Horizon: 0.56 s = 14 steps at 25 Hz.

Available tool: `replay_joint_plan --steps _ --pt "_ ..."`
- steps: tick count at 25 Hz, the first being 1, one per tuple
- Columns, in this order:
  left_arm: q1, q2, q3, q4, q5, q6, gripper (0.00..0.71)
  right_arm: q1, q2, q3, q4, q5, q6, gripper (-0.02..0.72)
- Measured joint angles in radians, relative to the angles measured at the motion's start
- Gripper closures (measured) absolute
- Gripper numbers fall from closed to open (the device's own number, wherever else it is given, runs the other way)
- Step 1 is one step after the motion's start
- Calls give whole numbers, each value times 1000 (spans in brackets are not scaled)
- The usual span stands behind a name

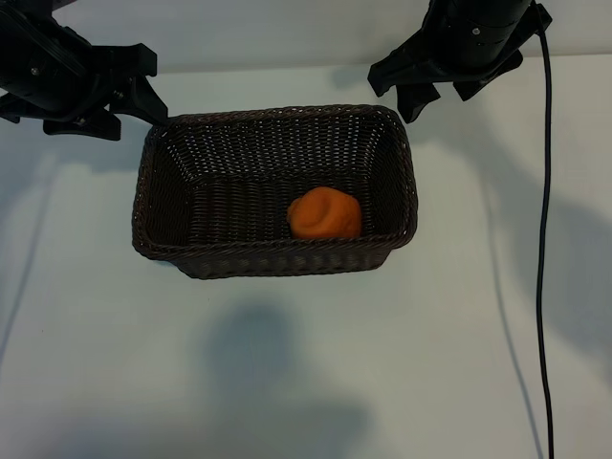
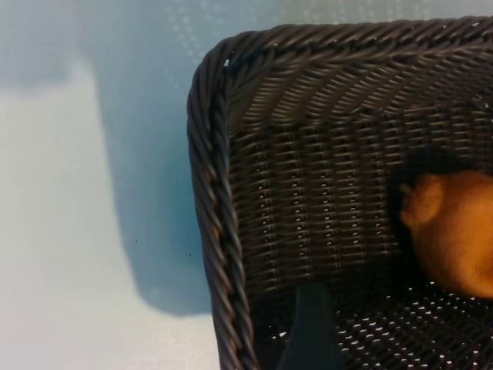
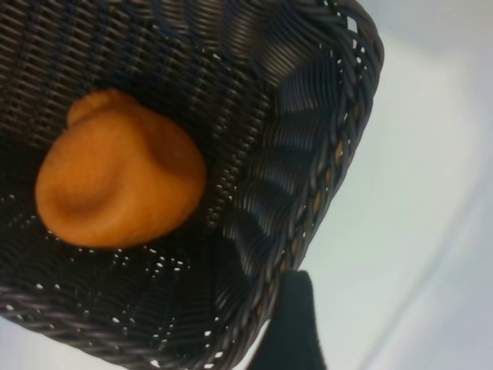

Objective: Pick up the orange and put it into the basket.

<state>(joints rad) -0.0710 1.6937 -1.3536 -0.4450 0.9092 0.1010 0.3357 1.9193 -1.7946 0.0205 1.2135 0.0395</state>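
Both claws, left (image 1: 143, 91) & right (image 1: 421, 91), released; orange (image 1: 325, 214) sits in basket (image 1: 277, 260).

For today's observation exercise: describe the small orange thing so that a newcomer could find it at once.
On the white table stands a large dark-brown woven wicker basket. Inside it, toward the right arm's end, lies a small, lumpy, matte bright-orange fruit-like ball, the only bright, smooth thing among the dark weave.

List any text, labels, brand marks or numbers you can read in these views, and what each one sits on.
None: no readable text in any view.
The basket is plain dark wicker, no tag.
The orange inside it has no sticker.
The left gripper, right gripper and black cable show no lettering.
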Motion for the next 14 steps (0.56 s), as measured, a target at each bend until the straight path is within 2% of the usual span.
replay_joint_plan --steps 6,14 --pt "0 0 0 0 0 0 121 0 0 0 5 -2 0 110" --pt "0 0 0 0 0 0 121 0 0 0 50 -12 0 110"
